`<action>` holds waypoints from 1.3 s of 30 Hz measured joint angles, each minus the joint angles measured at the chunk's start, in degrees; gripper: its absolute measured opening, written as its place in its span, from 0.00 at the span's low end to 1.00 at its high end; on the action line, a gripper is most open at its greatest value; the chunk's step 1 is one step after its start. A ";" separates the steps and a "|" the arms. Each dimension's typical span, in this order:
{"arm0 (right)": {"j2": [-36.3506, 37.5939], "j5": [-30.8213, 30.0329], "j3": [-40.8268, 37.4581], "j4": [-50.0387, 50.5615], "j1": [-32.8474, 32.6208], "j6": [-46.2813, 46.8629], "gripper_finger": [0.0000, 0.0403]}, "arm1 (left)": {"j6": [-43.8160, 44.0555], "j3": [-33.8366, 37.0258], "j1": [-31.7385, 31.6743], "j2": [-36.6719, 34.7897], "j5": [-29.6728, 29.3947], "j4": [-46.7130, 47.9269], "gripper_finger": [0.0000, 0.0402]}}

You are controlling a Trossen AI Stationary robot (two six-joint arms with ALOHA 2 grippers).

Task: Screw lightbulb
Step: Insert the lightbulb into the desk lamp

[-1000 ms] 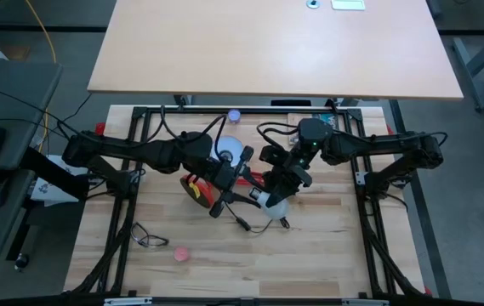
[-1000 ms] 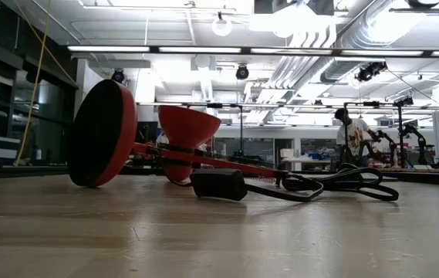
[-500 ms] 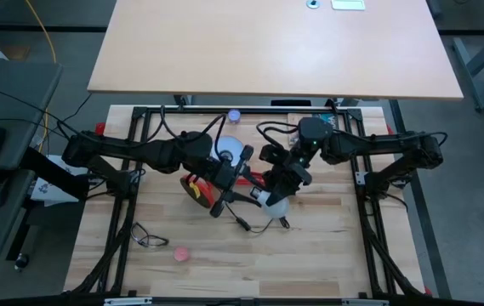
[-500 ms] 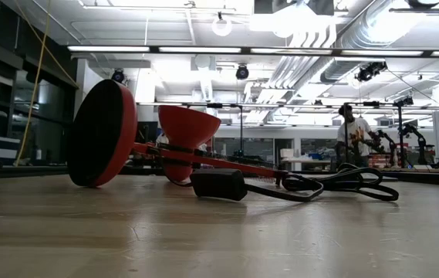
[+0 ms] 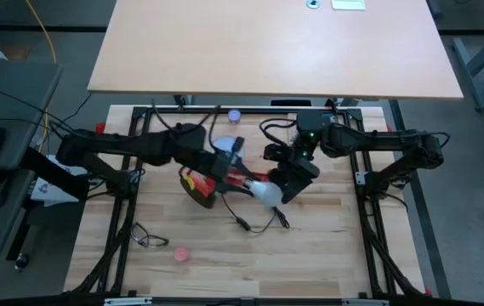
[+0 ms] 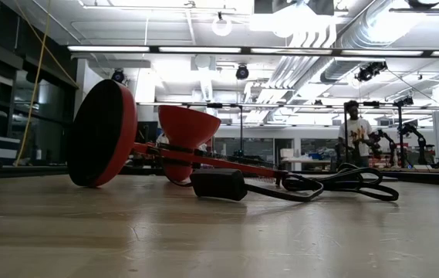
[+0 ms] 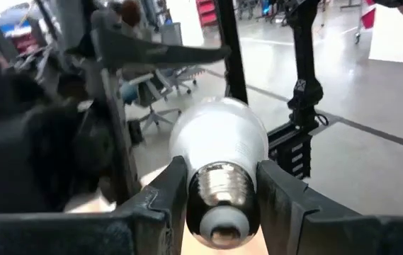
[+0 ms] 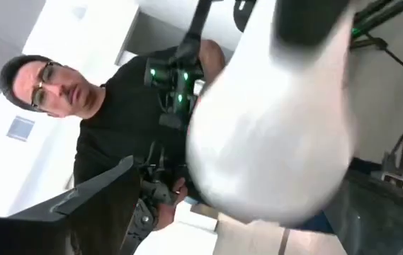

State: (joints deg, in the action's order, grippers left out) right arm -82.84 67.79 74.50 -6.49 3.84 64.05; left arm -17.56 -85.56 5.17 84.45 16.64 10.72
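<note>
The red lamp lies on its side at the table's middle. Its round red base (image 5: 197,189) stands on edge, as the low view (image 6: 103,143) also shows. Its cone-shaped shade (image 5: 263,192) is red. A frosted white lightbulb is at my right gripper (image 5: 282,185) and fills the right wrist view (image 8: 279,142). My left gripper (image 5: 224,160) is above the lamp's stem, shut on the frosted white lightbulb (image 7: 219,152). The bulb shows small in the high view (image 5: 228,150). My left gripper pinches the bulb between its two fingers (image 7: 166,195) at the grey screw base (image 7: 221,190), just below the glass. The base end points back toward the wrist and the glass points away. The bulb is lifted clear of the table and the lamp. My right gripper is open at the bulb's glass, coming from the table's right. One finger (image 8: 95,205) shows on each side of the bulb. The lamp's base end rests on the table.
A black cord with a switch block (image 6: 219,185) trails from the lamp toward the near edge (image 5: 254,223). A pale lavender round thing (image 5: 234,115) lies at the far edge and a small pink thing (image 5: 180,252) near the front. A person (image 8: 116,127) stands beyond the table.
My right gripper has turned and opened wide. My left gripper has moved a little toward the table's far side with the bulb. The lamp's base has stayed in place.
</note>
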 joint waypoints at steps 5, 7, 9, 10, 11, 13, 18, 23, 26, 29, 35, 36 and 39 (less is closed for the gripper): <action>1.82 -1.24 0.02 10.97 4.71 -9.60 0.99 | 2.10 0.00 -1.06 -6.96 -6.42 13.88 0.30; 2.05 -5.14 0.02 16.23 6.47 -14.05 0.99 | 4.40 0.00 -1.31 -9.82 -9.49 17.36 0.30; 2.30 -9.26 0.00 19.16 7.79 -18.01 0.99 | 6.87 0.20 -1.40 -12.35 -11.85 19.63 0.30; 2.39 -11.59 0.00 19.80 8.22 -18.91 0.99 | 8.11 0.81 -1.40 -13.70 -12.90 19.67 0.30; 2.42 -13.95 0.00 20.06 8.53 -18.81 0.99 | 9.31 1.95 -1.40 -15.20 -13.84 19.17 0.30; 2.42 -19.21 0.00 20.01 8.83 -17.27 0.99 | 12.34 4.64 -1.42 -18.01 -15.77 18.55 0.30; 2.16 -27.89 0.00 20.66 8.35 -13.26 0.99 | 22.49 15.88 -1.42 -25.51 -21.79 6.84 0.30; 0.46 -37.63 0.00 22.16 6.71 -18.90 0.99 | 31.29 27.80 -1.83 -29.49 -25.46 -12.22 0.30; -0.74 -40.79 0.00 22.35 6.48 -20.70 0.99 | 36.18 31.00 -2.75 -29.74 -26.78 -16.24 0.30; -1.02 -42.30 0.85 18.64 7.40 -26.26 0.99 | 39.13 31.41 -4.06 -29.76 -29.73 -16.92 0.30; -0.32 -64.29 11.95 25.88 3.79 -55.27 0.99 | 46.58 31.39 -8.01 -29.77 -32.20 -17.98 0.30; -0.38 -67.95 13.29 27.83 3.11 -58.02 0.99 | 47.01 31.24 -8.73 -29.89 -31.79 -17.78 0.30; -0.49 -76.30 15.92 29.37 2.51 -56.01 0.99 | 45.29 30.67 -9.97 -30.22 -28.43 -18.22 0.30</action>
State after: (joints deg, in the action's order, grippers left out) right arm -83.33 -8.51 90.42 22.88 6.35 8.04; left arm 27.73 -54.88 -4.80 54.24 -11.79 -7.50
